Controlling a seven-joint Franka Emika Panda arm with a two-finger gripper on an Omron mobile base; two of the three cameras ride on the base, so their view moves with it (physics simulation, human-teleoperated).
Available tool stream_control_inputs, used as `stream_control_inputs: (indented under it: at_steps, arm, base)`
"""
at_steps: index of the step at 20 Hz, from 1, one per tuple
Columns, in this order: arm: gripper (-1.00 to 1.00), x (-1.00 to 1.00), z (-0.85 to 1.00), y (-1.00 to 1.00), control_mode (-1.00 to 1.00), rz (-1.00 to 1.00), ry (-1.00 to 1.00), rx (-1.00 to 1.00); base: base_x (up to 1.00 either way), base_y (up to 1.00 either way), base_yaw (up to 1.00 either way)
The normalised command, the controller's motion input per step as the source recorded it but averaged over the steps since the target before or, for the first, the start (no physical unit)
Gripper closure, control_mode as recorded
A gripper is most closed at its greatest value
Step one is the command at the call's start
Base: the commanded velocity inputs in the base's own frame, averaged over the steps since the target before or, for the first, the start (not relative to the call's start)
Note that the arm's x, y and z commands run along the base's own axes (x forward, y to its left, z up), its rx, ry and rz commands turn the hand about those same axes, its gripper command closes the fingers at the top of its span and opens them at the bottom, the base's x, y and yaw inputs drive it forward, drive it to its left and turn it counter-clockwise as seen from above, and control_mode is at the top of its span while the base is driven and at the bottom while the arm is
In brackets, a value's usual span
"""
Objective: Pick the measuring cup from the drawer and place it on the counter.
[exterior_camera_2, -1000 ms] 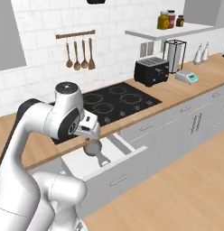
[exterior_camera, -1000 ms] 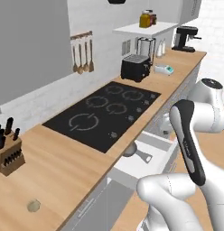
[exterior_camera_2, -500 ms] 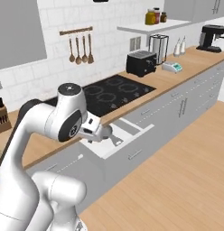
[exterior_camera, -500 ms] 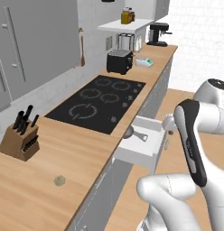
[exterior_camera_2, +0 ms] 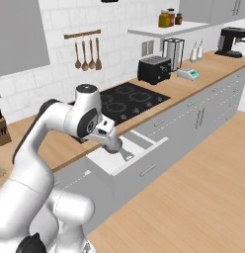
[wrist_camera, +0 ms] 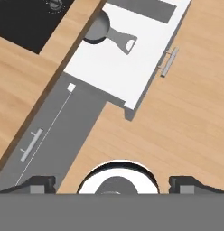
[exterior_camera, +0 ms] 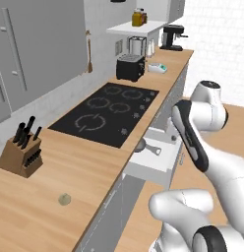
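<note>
Gripper (wrist_camera: 112,182): 2 fingertips spread wide, holding nothing, above the floor.
Measuring cup (wrist_camera: 107,30): inside the open drawer (wrist_camera: 132,67), bowl half under the counter (wrist_camera: 23,76) edge.
Handling: likely light, rigid, slick metal; pinch the flat handle.

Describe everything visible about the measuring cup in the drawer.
The measuring cup is a small, round, dark grey cup that looks like metal, with a flat, straight, lighter grey handle ending in a small hole. It lies upright on the white floor of the open drawer, at the inner end next to the counter edge, which partly overhangs its bowl. Its handle points out towards the drawer front. The open gripper is well away from it; nothing but the drawer floor touches it.
</note>
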Motion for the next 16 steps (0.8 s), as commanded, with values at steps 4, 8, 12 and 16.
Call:
stream_control_inputs:
  at_steps: [4,8,12,16]
  arm:
    - [-1.00,1.00,-0.05,-0.29,-1.00,0.00,0.34,0.00]
    - [-1.00,1.00,-0.12,-0.18,-1.00,0.00,0.24,0.00]
    - [-1.00,0.95,-0.27,-0.06,-1.00,0.00,0.01,0.00]
    - [-1.00,0.99,-0.69,-0.25,-1.00,-0.01,0.01,0.00]
  base:
    - [0.00,0.00,0.00]
    - [0.00,0.00,0.00]
    - [0.00,0.00,0.00]
    - [0.00,0.00,0.00]
